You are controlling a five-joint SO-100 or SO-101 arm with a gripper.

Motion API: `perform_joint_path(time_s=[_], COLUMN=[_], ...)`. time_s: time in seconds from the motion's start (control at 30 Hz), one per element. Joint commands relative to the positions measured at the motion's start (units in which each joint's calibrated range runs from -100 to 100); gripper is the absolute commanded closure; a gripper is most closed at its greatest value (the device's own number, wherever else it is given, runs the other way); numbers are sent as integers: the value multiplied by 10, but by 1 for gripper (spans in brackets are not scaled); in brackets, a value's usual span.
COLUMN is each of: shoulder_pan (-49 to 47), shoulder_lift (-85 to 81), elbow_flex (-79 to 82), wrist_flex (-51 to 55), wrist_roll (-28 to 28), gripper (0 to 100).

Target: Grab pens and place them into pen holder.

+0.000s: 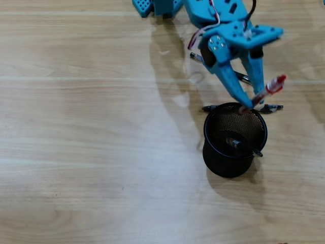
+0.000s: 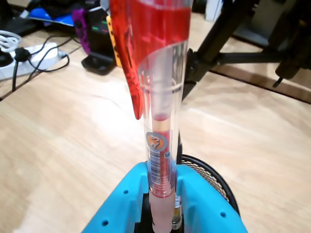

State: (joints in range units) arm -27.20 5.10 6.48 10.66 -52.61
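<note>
My blue gripper (image 1: 250,104) is shut on the red-and-clear pen (image 1: 271,86), which slants up to the right, its lower end over the far rim of the black mesh pen holder (image 1: 218,160). In the wrist view that pen (image 2: 163,121) stands upright between the jaws of the gripper (image 2: 163,213), with the holder's rim (image 2: 221,182) just beyond. One dark pen (image 1: 237,143) lies inside the holder, its end over the right rim. Another dark pen (image 1: 271,108) lies flat on the table right behind the holder. A third pen (image 1: 242,77) lies under the arm.
The holder stands on a light wooden table (image 1: 91,132). The arm's base (image 1: 162,6) is at the top edge. In the wrist view a power strip with cables (image 2: 29,53), dark gadgets (image 2: 97,34) and a black stand (image 2: 228,39) lie beyond the table.
</note>
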Motion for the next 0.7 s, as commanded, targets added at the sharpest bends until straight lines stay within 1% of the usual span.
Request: perform_joint_path(time_s=[0.0,0.1,0.23,0.27,0.4,0.43,0.57,0.67], shoulder_pan=[16,19,22,23,23,23,23,23], shoulder_lift=[5,17,35,45,56,56,56,56], elbow_flex=[-7,-12,-2,6,9,8,8,8], wrist_flex=[-12,-14,-82,-113,-136,-136,-136,-136], wrist_roll=[-3,-3,-3,-3,-3,-3,-3,-3], gripper=[98,98,98,98,97,96,87,85])
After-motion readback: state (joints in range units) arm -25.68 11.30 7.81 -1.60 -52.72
